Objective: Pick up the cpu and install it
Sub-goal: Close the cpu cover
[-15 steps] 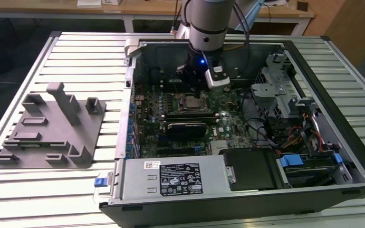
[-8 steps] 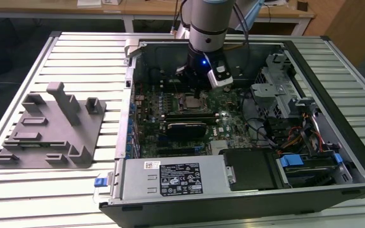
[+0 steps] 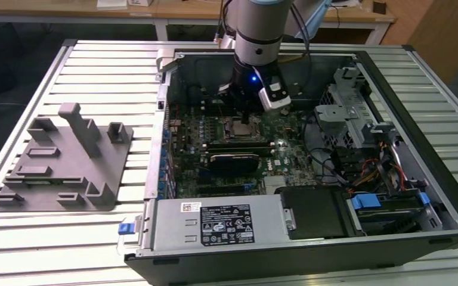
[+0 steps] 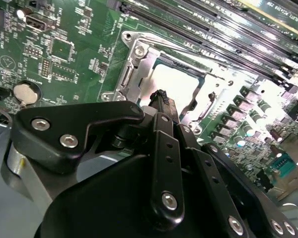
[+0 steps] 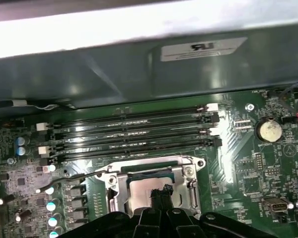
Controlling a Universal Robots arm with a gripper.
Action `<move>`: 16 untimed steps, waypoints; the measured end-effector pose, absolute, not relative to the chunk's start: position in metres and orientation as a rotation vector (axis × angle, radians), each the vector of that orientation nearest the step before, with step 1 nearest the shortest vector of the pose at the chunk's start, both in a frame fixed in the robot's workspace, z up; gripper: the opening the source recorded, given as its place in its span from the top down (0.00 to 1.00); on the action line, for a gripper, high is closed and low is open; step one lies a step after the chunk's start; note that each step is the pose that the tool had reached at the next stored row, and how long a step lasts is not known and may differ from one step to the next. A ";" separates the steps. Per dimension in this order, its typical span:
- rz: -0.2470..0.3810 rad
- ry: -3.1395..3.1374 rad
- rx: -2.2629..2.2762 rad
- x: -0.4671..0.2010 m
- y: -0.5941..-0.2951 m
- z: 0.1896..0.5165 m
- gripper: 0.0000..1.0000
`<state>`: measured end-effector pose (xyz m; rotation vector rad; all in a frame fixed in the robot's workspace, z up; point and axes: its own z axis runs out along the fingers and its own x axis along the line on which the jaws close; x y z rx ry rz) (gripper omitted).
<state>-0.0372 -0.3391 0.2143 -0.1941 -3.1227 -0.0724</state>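
The cpu [image 5: 141, 192] is a silvery square lying flat inside the metal socket frame [image 5: 188, 173] on the green motherboard [image 5: 258, 168]; it glares bright in the second wrist view [image 4: 181, 82]. My gripper [image 5: 160, 192] hangs just above it, fingertips [image 4: 162, 95] pressed together over the chip's middle with nothing between them. In the exterior view the arm reaches down into the open computer case, with the gripper [image 3: 247, 118] over the socket frame [image 3: 241, 127]. The gripper's black linkage hides the near part of the chip.
Black memory slots [image 5: 134, 131] run beside the socket, with capacitors [image 5: 50, 206] and a coin battery [image 5: 268, 130] nearby. The case [image 3: 165, 89] walls enclose the board. A drive cage [image 3: 348, 113] and cables crowd the exterior view's right. A grey fixture [image 3: 62, 161] stands outside.
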 end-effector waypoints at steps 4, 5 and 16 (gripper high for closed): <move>-0.072 -3.123 -0.194 -0.041 -0.339 0.214 0.89; -0.072 -3.123 -0.194 -0.042 -0.339 0.214 0.89; -0.072 -3.123 -0.194 -0.053 -0.341 0.211 0.89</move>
